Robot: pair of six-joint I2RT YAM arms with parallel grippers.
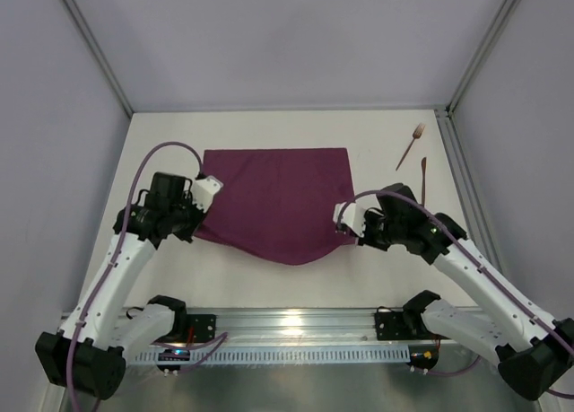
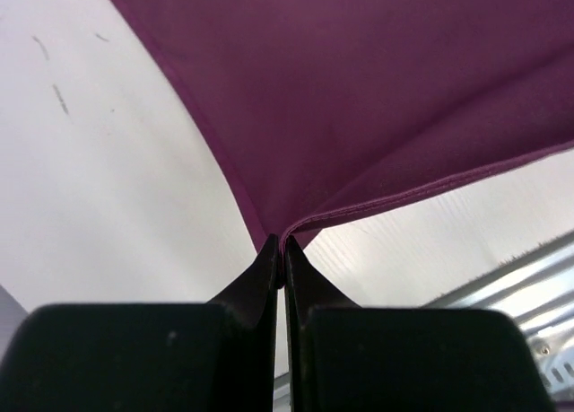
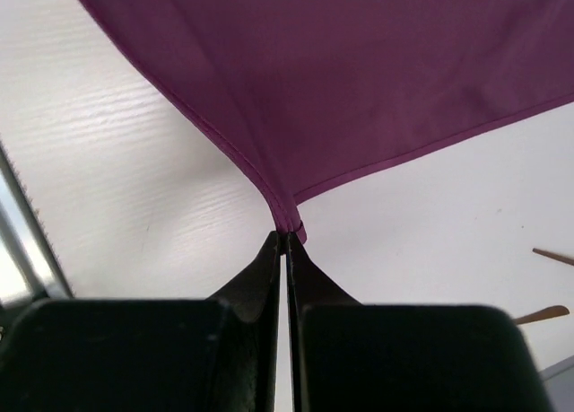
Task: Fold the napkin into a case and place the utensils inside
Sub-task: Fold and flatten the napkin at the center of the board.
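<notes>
The plum-purple napkin (image 1: 273, 201) lies spread mid-table, its near edge lifted and sagging between my two grippers. My left gripper (image 1: 199, 222) is shut on the napkin's near left corner (image 2: 280, 237). My right gripper (image 1: 345, 232) is shut on the near right corner (image 3: 291, 222). Both corners are held a little above the table. The copper-brown fork (image 1: 410, 145) and knife (image 1: 423, 179) lie at the far right, beyond my right arm; their ends also show at the right edge of the right wrist view (image 3: 543, 315). No folded case shows.
A metal rail (image 1: 296, 327) runs along the near table edge between the arm bases. Frame posts and pale walls bound the white table (image 1: 269, 129) on left, right and back.
</notes>
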